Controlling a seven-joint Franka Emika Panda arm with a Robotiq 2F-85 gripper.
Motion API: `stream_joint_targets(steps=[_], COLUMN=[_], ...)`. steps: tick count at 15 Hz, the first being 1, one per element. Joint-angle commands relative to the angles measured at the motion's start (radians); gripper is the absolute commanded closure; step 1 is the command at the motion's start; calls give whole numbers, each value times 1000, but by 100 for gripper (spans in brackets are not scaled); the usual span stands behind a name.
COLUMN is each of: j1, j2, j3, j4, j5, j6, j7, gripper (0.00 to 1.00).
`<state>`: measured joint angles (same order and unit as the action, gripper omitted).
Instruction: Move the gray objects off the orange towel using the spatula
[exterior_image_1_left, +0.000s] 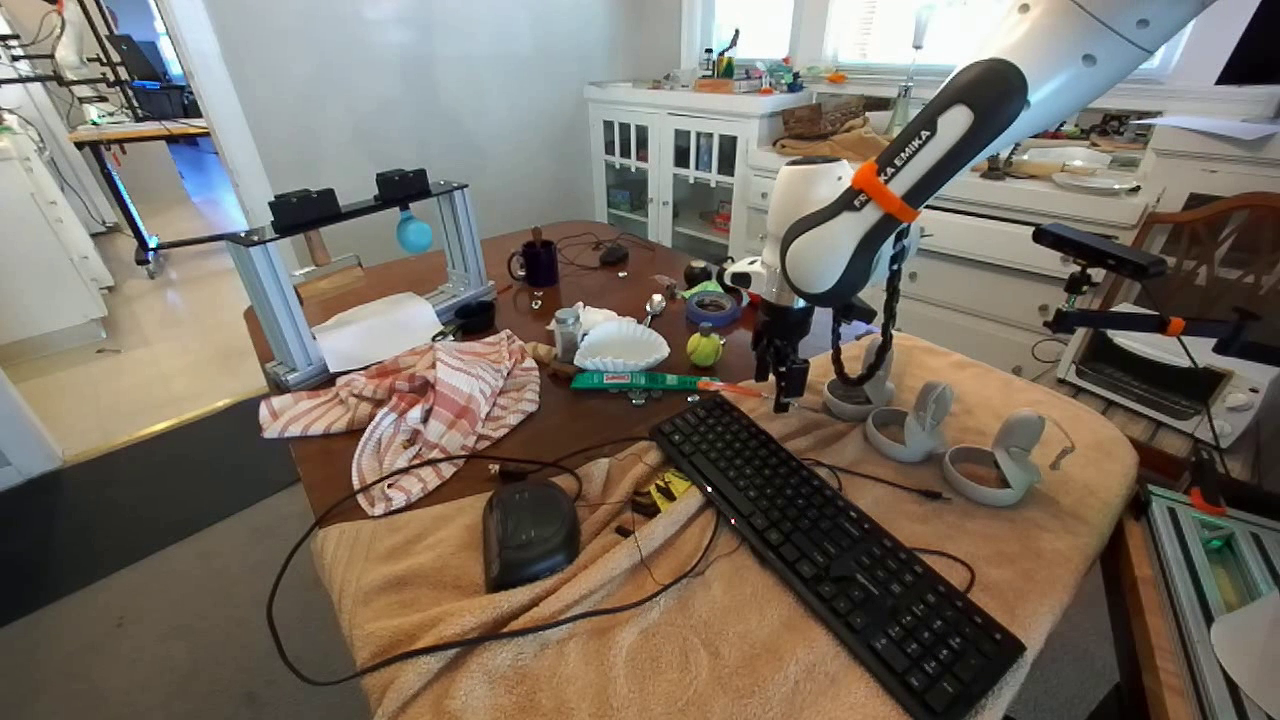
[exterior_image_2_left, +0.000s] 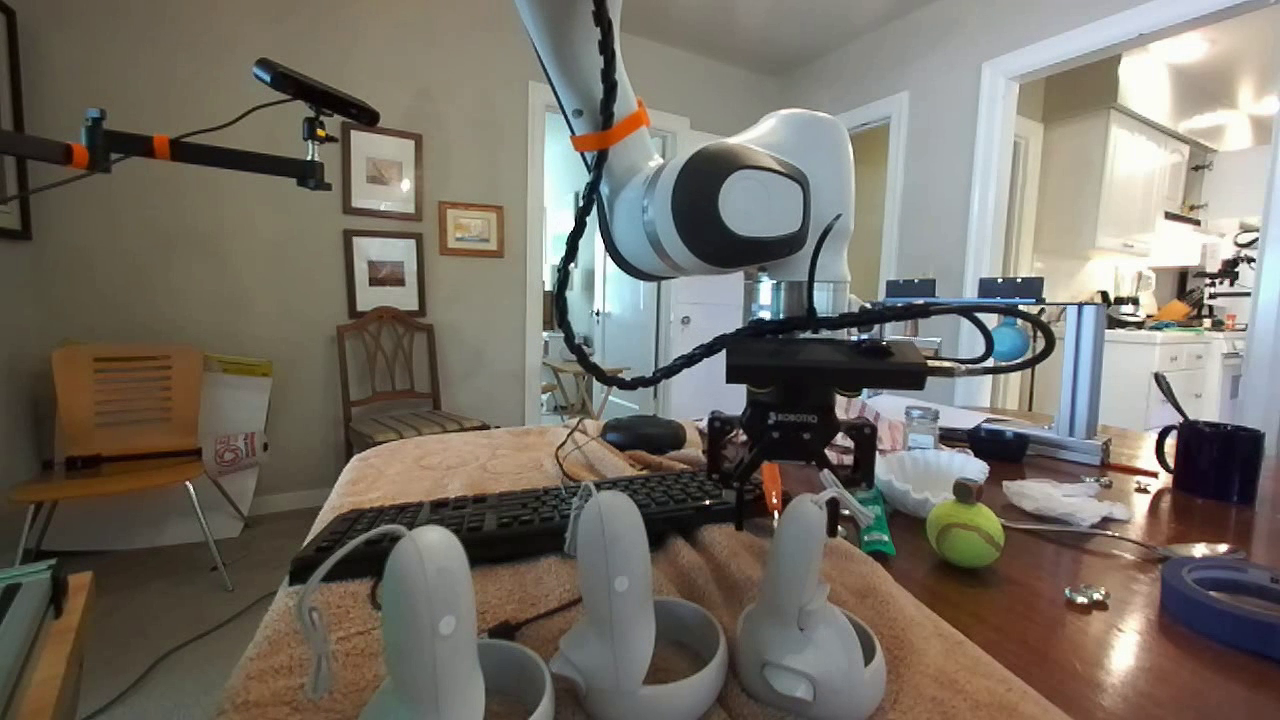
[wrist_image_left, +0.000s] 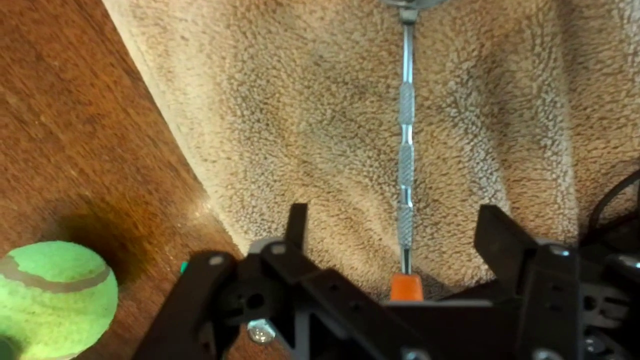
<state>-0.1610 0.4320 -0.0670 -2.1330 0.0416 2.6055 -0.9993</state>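
The spatula (wrist_image_left: 406, 165) lies with its thin metal shaft across the orange towel (exterior_image_1_left: 750, 640), straight, and knurled in stretches; in the wrist view its long axis runs nearly upright through the picture, handle end at the bottom, far end pointing to the top edge, where a pale gray piece cut off by the frame is probably its head; in an exterior view the orange handle (exterior_image_1_left: 730, 388) shows against the brown table (exterior_image_1_left: 585, 425), and from it the shaft points toward the end of the row of gray objects (exterior_image_2_left: 620, 540).

The gripper (wrist_image_left: 395, 225) points down above the shaft, its two fingers spread wide, one on each side and clear of it; it has hold of nothing.

The gray objects number three and stand on the towel in both exterior views, each with a ring low down and a grip rising from it; a black keyboard (exterior_image_1_left: 840, 550) lies on the same cloth, running lengthwise past them; a tennis ball (wrist_image_left: 55, 300) rests on bare wood, well apart from the shaft.
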Motion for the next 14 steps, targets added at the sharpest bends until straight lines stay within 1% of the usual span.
stream_joint_targets(steps=[1,3,5,6,7,8,14], j1=[-18,-20,-21,-20,-21,-22,-22], j2=[27,29,28,28,27,24,17], j3=[19,24,28,28,29,32,40], j4=[36,39,37,36,35,32,26], j5=[-43,-45,-50,-53,-54,-53,-56], j6=[-28,-24,-24,-23,-24,-25,-37], j7=[35,34,35,36,36,34,33], gripper=[37,48,47,51,48,50,55])
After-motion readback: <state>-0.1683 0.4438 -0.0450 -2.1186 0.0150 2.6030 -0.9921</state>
